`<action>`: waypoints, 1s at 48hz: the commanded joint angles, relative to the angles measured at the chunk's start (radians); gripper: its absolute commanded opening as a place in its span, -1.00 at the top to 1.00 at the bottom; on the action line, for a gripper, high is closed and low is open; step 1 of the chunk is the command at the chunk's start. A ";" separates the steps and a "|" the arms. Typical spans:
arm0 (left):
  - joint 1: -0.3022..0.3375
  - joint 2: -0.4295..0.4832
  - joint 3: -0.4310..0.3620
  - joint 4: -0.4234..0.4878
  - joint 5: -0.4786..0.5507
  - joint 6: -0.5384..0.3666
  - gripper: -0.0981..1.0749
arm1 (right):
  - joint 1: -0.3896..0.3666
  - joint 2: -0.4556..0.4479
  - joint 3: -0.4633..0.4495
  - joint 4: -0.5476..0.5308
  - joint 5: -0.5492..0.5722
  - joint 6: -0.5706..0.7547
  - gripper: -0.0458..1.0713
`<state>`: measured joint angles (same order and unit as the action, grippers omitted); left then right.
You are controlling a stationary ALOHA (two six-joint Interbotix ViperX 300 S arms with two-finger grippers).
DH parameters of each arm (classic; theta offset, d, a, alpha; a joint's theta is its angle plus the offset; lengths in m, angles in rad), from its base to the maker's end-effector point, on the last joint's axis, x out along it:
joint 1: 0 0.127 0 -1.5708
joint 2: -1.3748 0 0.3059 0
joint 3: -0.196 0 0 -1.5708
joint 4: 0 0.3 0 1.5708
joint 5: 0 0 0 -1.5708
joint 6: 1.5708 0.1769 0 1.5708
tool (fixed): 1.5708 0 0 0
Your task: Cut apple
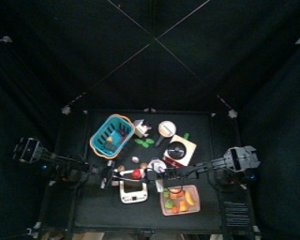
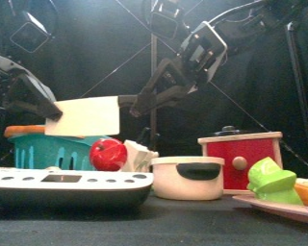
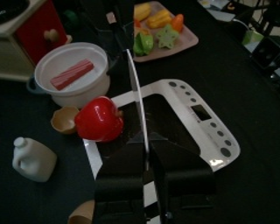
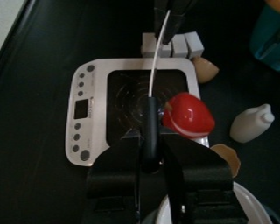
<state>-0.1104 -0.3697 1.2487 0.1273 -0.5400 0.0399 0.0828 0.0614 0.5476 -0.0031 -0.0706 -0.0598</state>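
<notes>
The small red apple [image 3: 98, 118] rests at the edge of the white rectangular cooktop [image 3: 192, 114]; it also shows in the front view [image 2: 108, 154] and the right wrist view [image 4: 189, 114]. My left gripper [image 3: 149, 156] is shut on a white-bladed knife [image 3: 132, 83]. It holds the blade [image 2: 86, 117] over the cooktop, just beside the apple. My right gripper [image 4: 154, 150] hangs above the cooktop and the apple, holding the knife by its black handle. It shows right of the blade in the front view [image 2: 149, 104].
A white pot [image 2: 187, 177] and a red box [image 2: 241, 159] stand right of the apple. A teal basket [image 2: 38, 151] stands at the left. A tray [image 3: 187, 42] of orange, yellow and green toy foods, a white bottle [image 3: 31, 159] and small cups lie around the cooktop.
</notes>
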 commanded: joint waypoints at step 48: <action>0.112 -0.118 -0.032 0.092 -0.014 -0.005 0.19 | -0.097 -0.052 -0.043 -0.023 -0.009 -0.002 0.10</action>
<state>0.0061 -0.4847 1.2487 0.2224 -0.5369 0.0383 -0.0046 0.0291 0.5492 -0.0307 -0.0690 -0.0598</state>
